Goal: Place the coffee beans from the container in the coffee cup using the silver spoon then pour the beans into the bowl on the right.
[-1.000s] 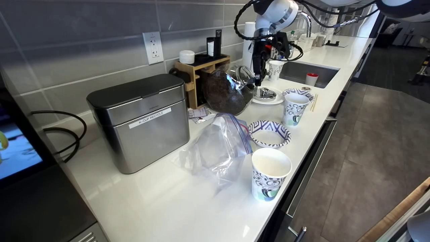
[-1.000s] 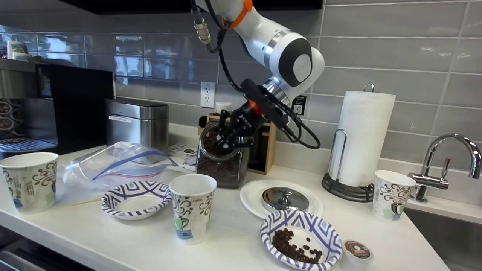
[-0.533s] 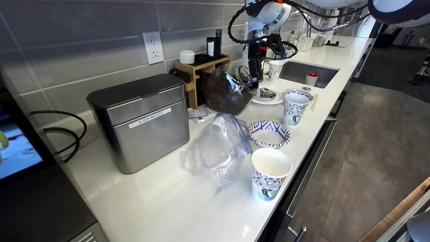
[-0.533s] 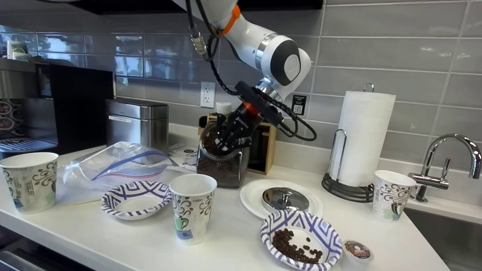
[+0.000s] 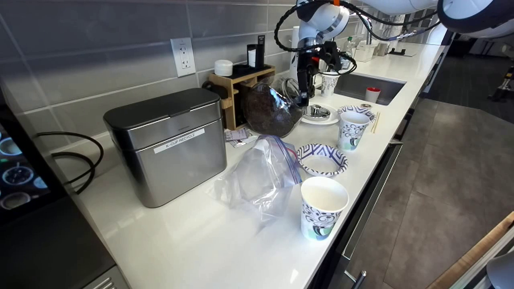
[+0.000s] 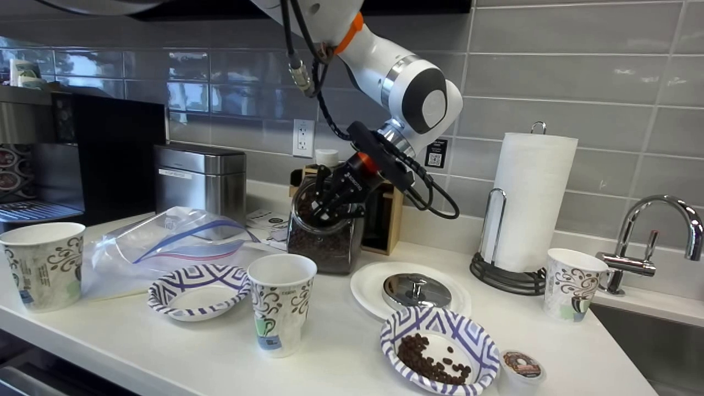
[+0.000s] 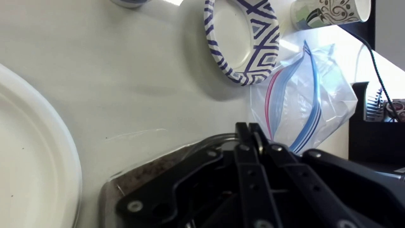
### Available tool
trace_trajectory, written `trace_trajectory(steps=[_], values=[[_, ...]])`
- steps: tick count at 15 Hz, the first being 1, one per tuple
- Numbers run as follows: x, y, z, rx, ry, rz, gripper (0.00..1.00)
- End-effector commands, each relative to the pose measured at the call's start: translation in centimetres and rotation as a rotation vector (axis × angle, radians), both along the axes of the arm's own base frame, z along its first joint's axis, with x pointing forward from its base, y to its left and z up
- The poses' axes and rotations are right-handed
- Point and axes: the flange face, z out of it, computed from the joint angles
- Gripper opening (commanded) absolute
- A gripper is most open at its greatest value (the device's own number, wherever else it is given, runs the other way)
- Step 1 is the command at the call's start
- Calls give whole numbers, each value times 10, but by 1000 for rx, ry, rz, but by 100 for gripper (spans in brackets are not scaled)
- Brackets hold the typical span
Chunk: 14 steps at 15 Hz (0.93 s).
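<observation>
The container is a glass jar of dark coffee beans (image 6: 322, 250), tilted with its mouth facing out; it also shows in an exterior view (image 5: 267, 110). My gripper (image 6: 323, 212) is at the jar's mouth. In the wrist view the fingers (image 7: 247, 128) are nearly together with a thin shiny metal strip between them, which looks like the silver spoon's handle (image 7: 258, 143). The rest of the spoon is hidden. White patterned coffee cups stand in front of the jar (image 6: 281, 308) and at the near end (image 5: 323, 208). The right bowl (image 6: 478, 352) holds some beans.
Another patterned bowl (image 6: 198, 294) and a clear zip bag (image 6: 165, 236) lie left of the jar. A white plate with a metal lid (image 6: 416, 290) is right of it. A third cup (image 6: 575, 286), paper towels (image 6: 533, 203) and a wooden organizer (image 5: 229, 86) stand nearby.
The arm has swung slightly left in an exterior view and then a little back, while the fingertips stay at the jar's mouth. The cups, bowls and jar have not moved.
</observation>
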Motion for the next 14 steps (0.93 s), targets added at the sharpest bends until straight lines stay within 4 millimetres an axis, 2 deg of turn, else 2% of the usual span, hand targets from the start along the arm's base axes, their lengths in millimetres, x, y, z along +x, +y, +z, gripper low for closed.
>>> trace_trajectory(steps=[1, 9, 14], values=[[2, 6, -7, 44, 49, -23, 1], [2, 12, -9, 129, 105, -94, 1], [2, 9, -11, 198, 135, -136, 1]])
